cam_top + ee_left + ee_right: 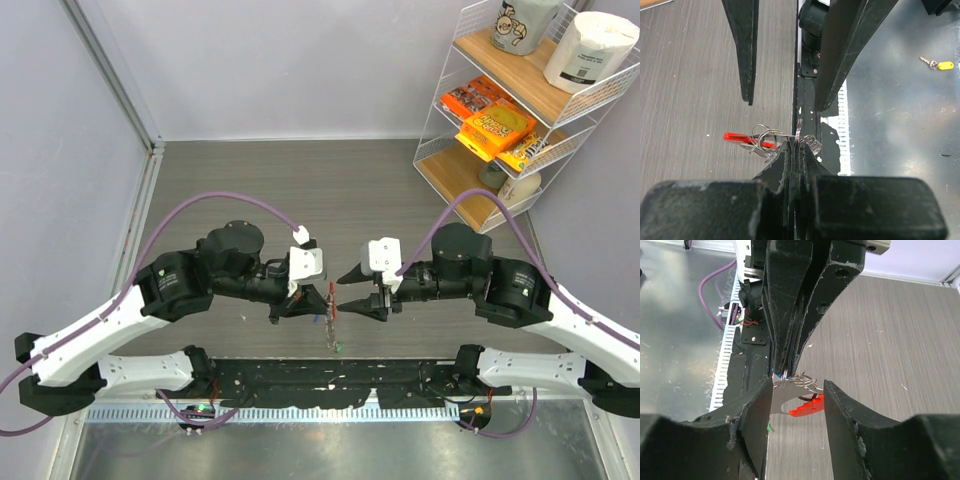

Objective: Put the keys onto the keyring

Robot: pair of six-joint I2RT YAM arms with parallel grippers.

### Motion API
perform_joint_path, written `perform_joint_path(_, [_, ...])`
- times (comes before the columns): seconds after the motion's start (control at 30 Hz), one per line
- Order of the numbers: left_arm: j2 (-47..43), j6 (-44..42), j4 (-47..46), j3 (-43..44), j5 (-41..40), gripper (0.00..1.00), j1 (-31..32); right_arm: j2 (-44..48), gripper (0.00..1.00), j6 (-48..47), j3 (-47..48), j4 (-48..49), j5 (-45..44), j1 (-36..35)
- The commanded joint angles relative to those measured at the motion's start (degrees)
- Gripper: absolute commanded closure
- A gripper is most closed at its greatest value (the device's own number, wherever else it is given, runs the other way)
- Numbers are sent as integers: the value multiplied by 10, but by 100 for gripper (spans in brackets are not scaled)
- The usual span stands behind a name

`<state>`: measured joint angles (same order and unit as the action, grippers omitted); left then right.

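Observation:
My left gripper (316,301) (799,144) is shut on a silvery ring of the keyring (799,131) and holds it above the table. The red clip (740,137) (807,406) (331,291) hangs beside my fingertips with several wire rings. A thin chain (333,325) trails down from it to a green speck, the green key's head (338,347) (769,428). A sliver of blue, the blue key (778,375), shows at the left fingertips. My right gripper (346,296) (797,392) is open, its fingertips just short of the clip without touching it.
A yellow-tagged key (939,65) lies on the metal surface near the arm bases. The black base rail (330,378) runs just below the grippers. A white wire shelf (520,110) with snack boxes stands at the back right.

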<state>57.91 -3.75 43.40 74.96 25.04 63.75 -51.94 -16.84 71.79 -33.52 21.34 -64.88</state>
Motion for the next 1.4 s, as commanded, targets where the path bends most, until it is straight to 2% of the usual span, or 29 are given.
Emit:
perform_joint_path(0.0, [1, -13, -4, 35, 19, 100, 1, -9, 50, -6, 14, 8, 11, -3])
perform_joint_path(0.13, [5, -14, -3, 38, 19, 100, 1, -17, 53, 4, 6, 23, 19, -3])
perform_joint_path(0.23, [6, -17, 1, 39, 13, 100, 1, -20, 59, 7, 4, 27, 24, -3])
perform_joint_path(0.63, [4, -18, -2, 34, 0, 100, 1, -45, 61, 10, 9, 27, 45, -3])
perform_joint_path(0.77, [4, -17, -2, 34, 1, 100, 1, -47, 68, 13, 8, 28, 47, -3])
perform_joint_path(0.87, [2, -18, -2, 33, -2, 100, 1, -48, 78, 13, 9, 28, 48, -3])
perform_joint_path(0.93, [0, -17, -4, 33, -3, 100, 1, -49, 81, 12, 10, 26, 50, -3])
perform_joint_path(1.37, [-7, -11, -19, 32, -13, 100, 1, -49, 80, 15, 2, 28, 61, -2])
